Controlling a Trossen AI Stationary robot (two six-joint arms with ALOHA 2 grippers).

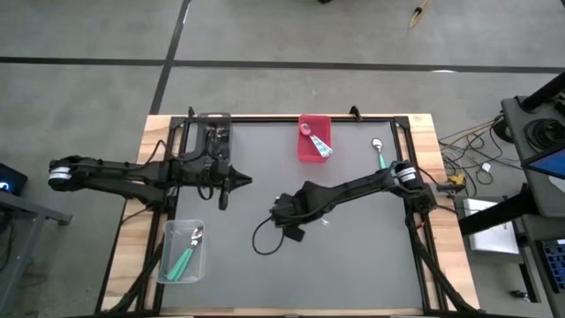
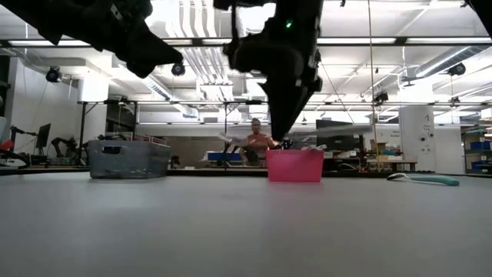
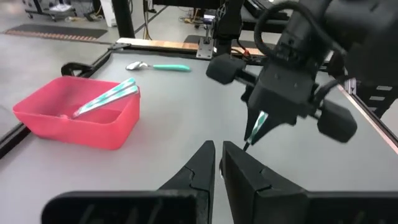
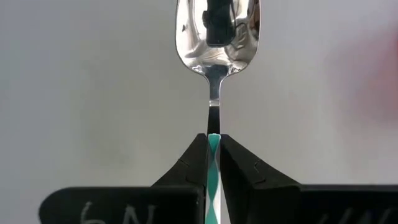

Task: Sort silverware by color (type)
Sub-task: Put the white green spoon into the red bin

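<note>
My right hand (image 4: 213, 152) is clamped on a spoon (image 4: 216, 37), the two fingers pinching its teal-and-white striped handle while the shiny bowl sticks out ahead of them. Only my right wrist view makes that grip plain. From above, the right hand (image 1: 284, 215) sits over the middle of the grey table (image 1: 353, 265), and the spoon there is too small to make out. My left wrist view shows the same hand from the side, with a sliver of the striped handle (image 3: 258, 124) poking down between its fingers, clear of the table.

My left hand (image 3: 219, 158) is closed on nothing, its fingers almost together; from above it hangs over the table's left part (image 1: 226, 190).

The red bin (image 1: 314, 139) stands at the far edge and holds striped-handled spoons (image 3: 107, 99); the left wrist view shows them leaning on its rim. A teal-handled spoon (image 1: 380, 155) lies loose on the table right of that bin. The clear bin (image 1: 181, 252) near the left front holds green-handled spoons (image 1: 187, 256), seen only from above. The low view alone shows the grey bin (image 2: 128, 158) side-on and a person (image 2: 256, 138) far behind the table.
</note>
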